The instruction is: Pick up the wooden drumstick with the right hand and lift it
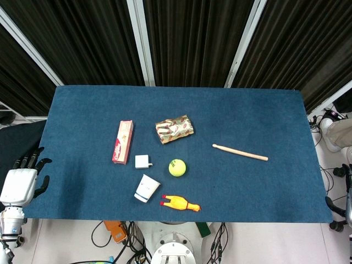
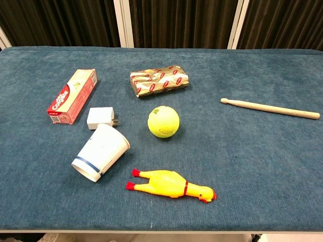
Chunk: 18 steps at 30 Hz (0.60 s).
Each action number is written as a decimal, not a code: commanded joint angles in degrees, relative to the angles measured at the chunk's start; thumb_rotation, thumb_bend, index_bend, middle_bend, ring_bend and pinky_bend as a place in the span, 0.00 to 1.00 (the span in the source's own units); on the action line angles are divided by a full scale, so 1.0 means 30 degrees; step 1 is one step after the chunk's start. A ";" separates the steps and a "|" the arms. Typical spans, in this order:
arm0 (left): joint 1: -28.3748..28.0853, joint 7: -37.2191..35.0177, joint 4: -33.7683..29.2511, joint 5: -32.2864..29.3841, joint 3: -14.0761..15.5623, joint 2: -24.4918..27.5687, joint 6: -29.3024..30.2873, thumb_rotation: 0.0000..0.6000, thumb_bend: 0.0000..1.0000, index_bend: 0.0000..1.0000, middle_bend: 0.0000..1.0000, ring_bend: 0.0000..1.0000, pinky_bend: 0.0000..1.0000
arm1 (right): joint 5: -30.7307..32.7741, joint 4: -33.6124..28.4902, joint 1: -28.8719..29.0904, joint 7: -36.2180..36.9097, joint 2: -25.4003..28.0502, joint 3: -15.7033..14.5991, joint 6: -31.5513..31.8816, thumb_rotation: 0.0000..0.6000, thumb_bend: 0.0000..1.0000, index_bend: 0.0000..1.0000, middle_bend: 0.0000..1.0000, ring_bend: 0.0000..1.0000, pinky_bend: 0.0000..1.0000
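The wooden drumstick (image 1: 240, 152) lies flat on the blue table (image 1: 258, 115), right of centre, its tip pointing left. In the chest view the drumstick (image 2: 270, 108) reaches toward the right edge. My left hand (image 1: 25, 179) hangs at the table's left edge near the front, far from the stick, with fingers apart and nothing in them. My right hand appears only in the head view, at the right edge.
Left of the drumstick lie a yellow tennis ball (image 1: 177, 167), a foil snack packet (image 1: 175, 128), a toothpaste box (image 1: 123, 141), a white charger (image 1: 143, 161), a tipped paper cup (image 1: 147, 188) and a rubber chicken (image 1: 180, 203). Cables lie on the floor at the right.
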 commanded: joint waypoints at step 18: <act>0.0066 -0.0316 -0.0092 -0.0281 -0.0163 -0.0065 0.0135 1.00 0.42 0.25 0.08 0.10 0.15 | 0.0443 0.0772 0.1456 0.0120 -0.0311 0.0838 -0.2791 1.00 0.32 0.17 0.15 0.07 0.00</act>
